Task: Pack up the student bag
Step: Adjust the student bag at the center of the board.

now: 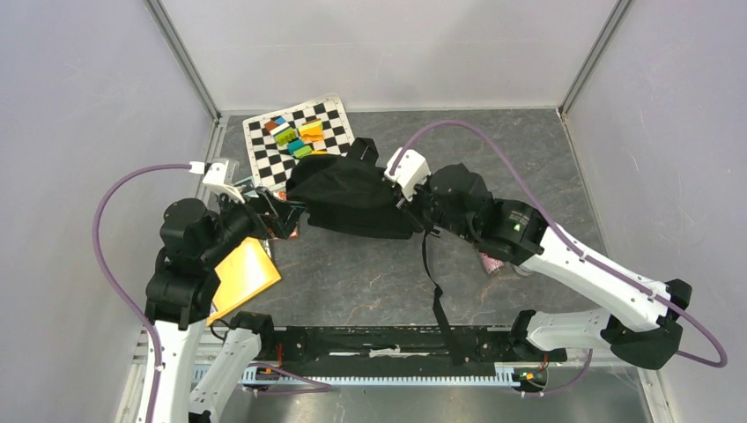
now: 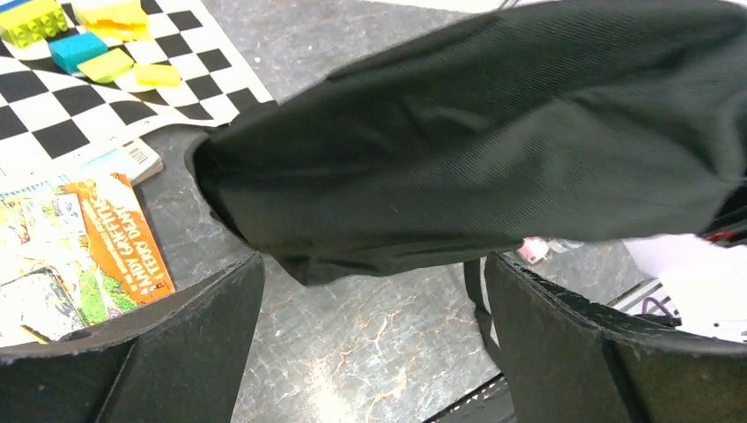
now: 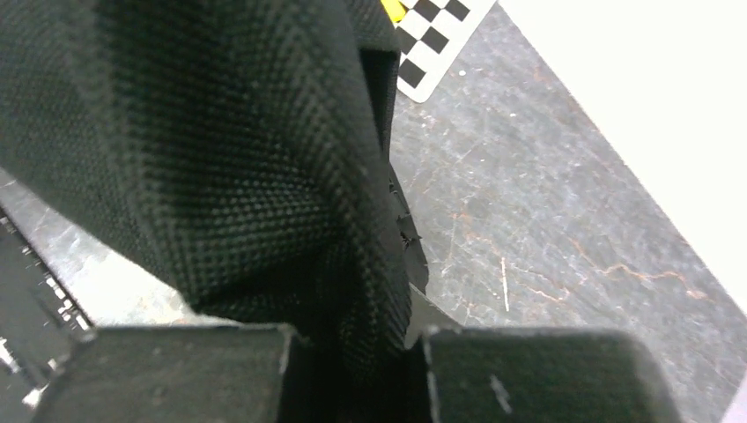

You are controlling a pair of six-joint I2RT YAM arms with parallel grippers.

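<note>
Now, student bag (image 1: 352,198) shows just above centre of the top view, a bunched black mass over the grey worktop (image 1: 370,273), between the two arms. Right pincer (image 3: 357,348) is pinching a fold of its fabric; the weave fills the narrow gap between both fingers at the bottom of the right wrist view. Left pincer (image 2: 372,264) is spread wide, fingers in the lower left and lower right of its view, the bag's rounded end lying beyond the gap, no contact visible. One long black strap (image 1: 436,291) trails from the bag toward the bottom of the top view, reaching the arm bases. Checkerboard mat (image 1: 260,154) is upper centre, its near corner just beside the bag; coloured blocks (image 1: 295,137) rest on it. Picture book (image 2: 79,238) lies at the left of the left wrist view, just beside the mat. Orange flat sheet (image 1: 242,275) is at lower left, beside the left arm
</note>
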